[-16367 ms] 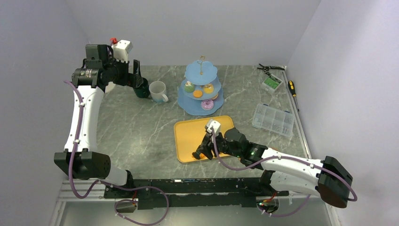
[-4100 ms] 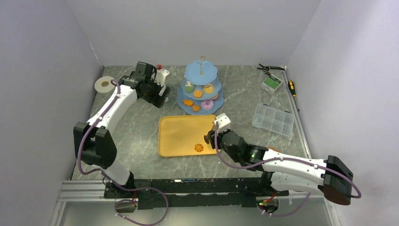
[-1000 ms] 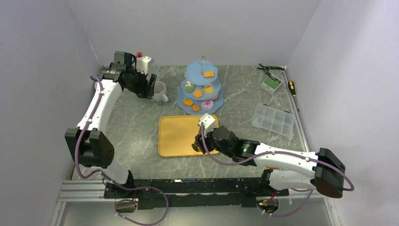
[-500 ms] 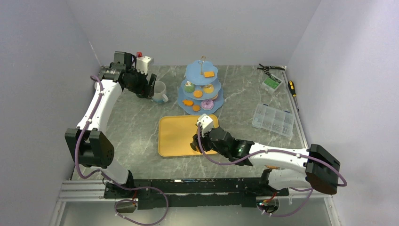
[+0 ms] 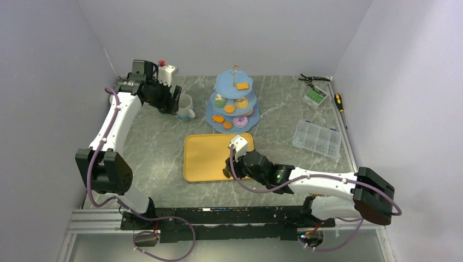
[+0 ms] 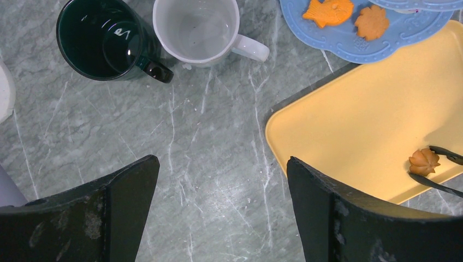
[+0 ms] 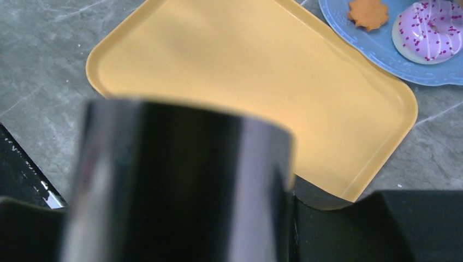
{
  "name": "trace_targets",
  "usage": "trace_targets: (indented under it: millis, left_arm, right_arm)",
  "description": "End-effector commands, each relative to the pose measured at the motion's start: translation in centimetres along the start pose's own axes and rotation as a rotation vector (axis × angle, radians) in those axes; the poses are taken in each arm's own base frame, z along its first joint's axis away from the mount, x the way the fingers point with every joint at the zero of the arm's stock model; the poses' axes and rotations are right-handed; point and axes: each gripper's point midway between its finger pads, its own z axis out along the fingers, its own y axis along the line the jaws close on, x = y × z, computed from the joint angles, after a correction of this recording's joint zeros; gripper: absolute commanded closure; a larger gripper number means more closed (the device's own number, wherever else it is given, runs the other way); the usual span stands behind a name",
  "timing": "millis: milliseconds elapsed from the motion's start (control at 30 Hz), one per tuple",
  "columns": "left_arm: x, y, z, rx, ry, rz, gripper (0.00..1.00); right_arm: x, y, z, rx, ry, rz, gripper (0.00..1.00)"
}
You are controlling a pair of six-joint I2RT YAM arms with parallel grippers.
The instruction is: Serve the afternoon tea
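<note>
The right gripper (image 5: 226, 170) holds the tongs (image 7: 180, 185) — tips either side of a biscuit (image 6: 424, 161) on the tray (image 6: 349, 120) just ahead. Next it must squeeze softly and lift it to the stand (image 5: 226, 86). The left gripper (image 6: 221, 176) hangs wide open.

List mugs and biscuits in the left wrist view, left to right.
dark green mug → white mug → fish-shaped biscuit → leaf-shaped biscuit → flower-shaped biscuit

Flat yellow tray (image 5: 205, 158) on grey marble table (image 5: 158, 142), clear compartment box (image 5: 317, 138) at right — screwdriver (image 5: 340, 102), pliers (image 5: 312, 79) beyond
</note>
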Motion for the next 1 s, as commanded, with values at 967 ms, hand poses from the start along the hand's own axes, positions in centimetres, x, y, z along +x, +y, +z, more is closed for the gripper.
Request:
trace_targets:
  millis: [967]
  left_arm:
    - [-1.8,0.3,-2.1,-0.031,-0.068,-0.008,0.07]
  right_arm:
    - [-23.9,-3.9,-3.6,0.127,-0.443,-0.185,0.54]
